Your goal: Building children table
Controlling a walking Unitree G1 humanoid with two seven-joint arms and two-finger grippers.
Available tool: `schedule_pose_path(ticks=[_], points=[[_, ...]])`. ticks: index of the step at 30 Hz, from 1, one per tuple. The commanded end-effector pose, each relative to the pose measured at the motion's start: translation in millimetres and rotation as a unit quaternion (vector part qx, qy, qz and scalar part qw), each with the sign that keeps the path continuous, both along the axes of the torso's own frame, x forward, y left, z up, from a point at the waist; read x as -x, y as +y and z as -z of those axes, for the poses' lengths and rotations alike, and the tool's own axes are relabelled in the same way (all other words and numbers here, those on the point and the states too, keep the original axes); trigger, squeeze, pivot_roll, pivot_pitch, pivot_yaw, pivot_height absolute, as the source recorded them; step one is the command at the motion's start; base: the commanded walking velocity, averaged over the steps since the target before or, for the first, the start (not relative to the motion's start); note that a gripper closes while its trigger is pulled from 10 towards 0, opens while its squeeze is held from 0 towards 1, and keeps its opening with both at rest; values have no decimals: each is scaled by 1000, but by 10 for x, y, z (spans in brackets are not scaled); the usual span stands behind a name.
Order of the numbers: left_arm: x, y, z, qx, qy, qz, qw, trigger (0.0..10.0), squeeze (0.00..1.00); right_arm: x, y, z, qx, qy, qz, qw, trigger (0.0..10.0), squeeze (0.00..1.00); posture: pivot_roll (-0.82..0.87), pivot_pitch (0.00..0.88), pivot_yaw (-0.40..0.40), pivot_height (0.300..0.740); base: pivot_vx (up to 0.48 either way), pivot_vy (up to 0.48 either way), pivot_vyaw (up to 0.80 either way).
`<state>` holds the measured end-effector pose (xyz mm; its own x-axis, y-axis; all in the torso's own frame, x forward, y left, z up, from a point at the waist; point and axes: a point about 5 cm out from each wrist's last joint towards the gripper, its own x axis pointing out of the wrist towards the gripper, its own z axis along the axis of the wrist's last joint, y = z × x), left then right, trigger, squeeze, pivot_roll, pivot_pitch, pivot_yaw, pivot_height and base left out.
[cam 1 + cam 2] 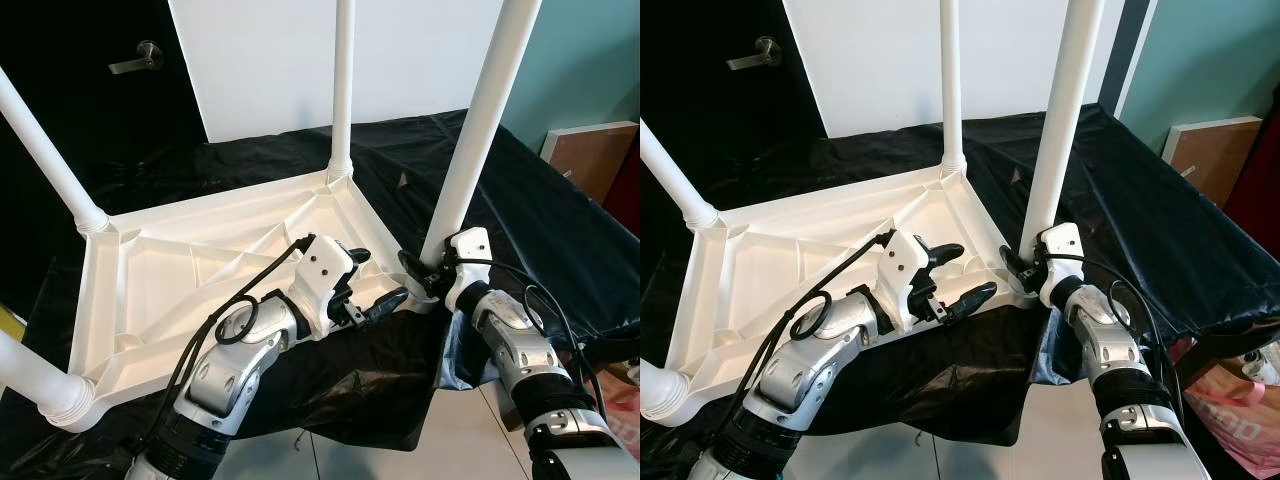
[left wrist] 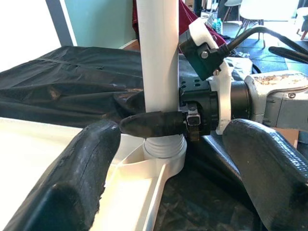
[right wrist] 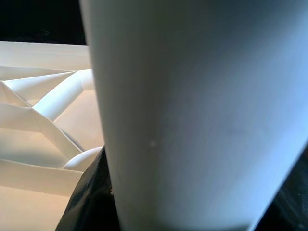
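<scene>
Black sheet [image 1: 560, 210] draped over the work surface, hanging in folds at the near edge. Behind it, white wall panel [image 1: 260, 60] beside dark door [image 1: 80, 90] with silver lever handle [image 1: 137, 58]. Teal wall [image 1: 590, 60] to the right, brown board [image 1: 592, 152] leaning against it. Pale tiled floor [image 1: 440, 450] below. Bright, even light.

Bright, even daylight; eye views sharp, right wrist view close and blurred

Right gripper [image 2: 144, 113] clamping the white table leg [image 2: 158, 62]

Left gripper's fingers [image 2: 82, 178] are spreading wide at the frame's bottom corners, the leg's threaded base [image 2: 163, 147] sitting in the tabletop's corner socket [image 2: 159, 166] at centre, black cloth [image 2: 62, 82] lying behind.
</scene>
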<state>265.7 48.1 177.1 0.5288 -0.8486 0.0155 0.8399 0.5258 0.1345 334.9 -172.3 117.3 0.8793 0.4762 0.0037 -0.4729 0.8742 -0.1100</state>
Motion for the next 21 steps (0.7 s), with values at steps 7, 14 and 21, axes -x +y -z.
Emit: schedule_pose_path(ticks=[7, 14, 21], points=[[35, -25, 55, -2, 9, 16, 1000, 10000, 0, 53, 62, 145, -32, 23, 50, 998, 10000, 0, -158, 0, 4, 740, 0, 0, 0], [60, -42, 87, 3, 21, 16, 1000, 10000, 0, 149, 146, 244, -48, 18, 183, 982, 10000, 0, -161, 0, 1, 740, 0, 0, 0], [68, -33, 95, 1, 21, 19, 1000, 10000, 0, 233, 233, 292, -56, 6, 276, 960, 10000, 0, -158, 0, 5, 740, 0, 0, 0]])
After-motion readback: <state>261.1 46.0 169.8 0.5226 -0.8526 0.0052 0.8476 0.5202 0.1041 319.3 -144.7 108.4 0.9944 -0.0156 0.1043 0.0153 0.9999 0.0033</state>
